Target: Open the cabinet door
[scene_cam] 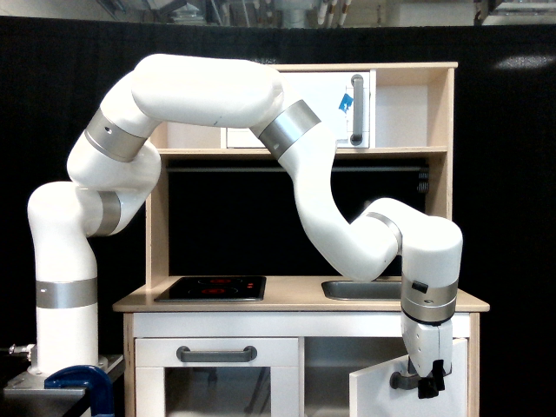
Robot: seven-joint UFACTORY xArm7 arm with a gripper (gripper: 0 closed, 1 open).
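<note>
**Exterior view: claw at the handle of the part-open cabinet door**

Exterior view shows the gripper (426,379) tilted downward at the lower right of the play kitchen, its dark fingertips (428,387) set around the grey bar handle (401,380) of the cabinet door (382,395). The fingers look open at the bar, though any contact is too small to make out with certainty.

The cabinet door is a plain white panel, swung out from its frame: its upper edge slopes down toward the exterior view's left, and a shadowed opening (334,356) shows between that edge and the counter. The door's lower part runs out of the picture. To the exterior view's left of it sits the windowed oven door (213,387) with its own grey handle, shut and flat. Beyond the door's free edge nothing stands in front of the cabinet.

The wooden counter (300,300) above carries a black hob (213,287) and a sink (360,289).

The arm (200,91) rises from its base at the exterior view's left, arches high across the upper shelf, drops in front of the sink, and turns its wrist (430,300) downward over the counter's front edge. An upper white door (343,109) with a vertical handle and blue tape stays behind the arm.
</note>
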